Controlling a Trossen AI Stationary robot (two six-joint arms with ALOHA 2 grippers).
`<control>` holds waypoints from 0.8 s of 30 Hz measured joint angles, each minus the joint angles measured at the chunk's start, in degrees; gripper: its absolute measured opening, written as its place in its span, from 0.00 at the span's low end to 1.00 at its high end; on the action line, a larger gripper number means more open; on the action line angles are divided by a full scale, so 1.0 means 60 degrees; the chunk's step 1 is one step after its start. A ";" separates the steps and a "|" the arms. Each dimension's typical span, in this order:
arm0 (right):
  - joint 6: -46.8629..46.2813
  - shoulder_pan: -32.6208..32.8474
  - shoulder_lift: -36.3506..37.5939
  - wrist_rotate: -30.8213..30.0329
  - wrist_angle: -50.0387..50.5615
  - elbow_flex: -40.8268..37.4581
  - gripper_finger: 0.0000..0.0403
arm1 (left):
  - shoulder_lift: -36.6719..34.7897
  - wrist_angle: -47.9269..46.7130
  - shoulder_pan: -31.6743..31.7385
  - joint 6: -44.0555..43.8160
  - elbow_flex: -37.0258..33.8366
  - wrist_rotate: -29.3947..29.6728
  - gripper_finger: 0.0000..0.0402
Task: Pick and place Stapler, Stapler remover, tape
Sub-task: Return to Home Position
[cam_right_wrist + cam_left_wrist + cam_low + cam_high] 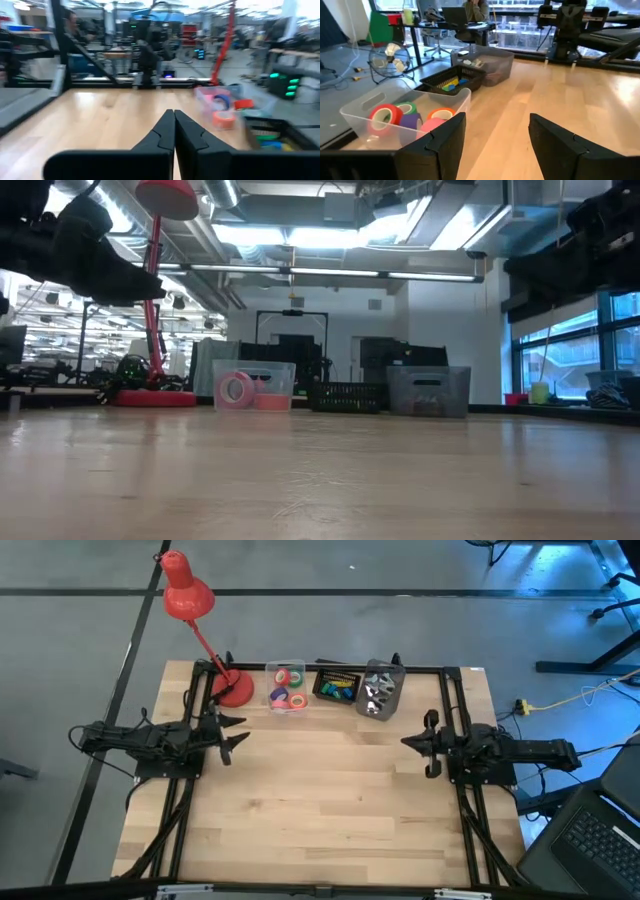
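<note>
Wood table (320,810), workshop behind (tape (385,117) in clear bin (462,97)).

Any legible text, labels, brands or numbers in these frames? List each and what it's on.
None can be read.
Coloured tape rolls in the clear plastic bin: no print visible.
Black mesh bin, grey translucent bin: no labels seen.
Red desk lamp: no marking visible.
Laptop keyboard beside the table: keys too small.
Glowing panels in the room behind: too blurred.

Wooden table (320,810), red lamp (237,691), clear bin (286,663), black bin (336,671), grey bin (381,665)
</note>
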State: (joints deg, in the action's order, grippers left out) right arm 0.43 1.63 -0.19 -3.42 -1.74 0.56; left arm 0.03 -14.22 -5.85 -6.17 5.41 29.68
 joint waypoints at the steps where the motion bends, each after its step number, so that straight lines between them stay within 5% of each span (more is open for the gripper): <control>1: 0.0168 0.0000 0.0000 -0.0237 -0.0026 0.0000 0.01 | 0.0000 -0.0003 0.0000 0.0058 0.0000 0.0078 0.51; 24: 0.0480 0.0000 -0.0004 -0.0500 -0.0057 0.0007 0.10 | 0.0022 -0.0010 0.0000 -0.0270 -0.0004 0.0129 0.50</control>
State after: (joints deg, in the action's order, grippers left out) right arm 3.31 1.63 -0.21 -6.42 -2.08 0.60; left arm 0.16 -14.28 -5.85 -7.79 5.39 30.46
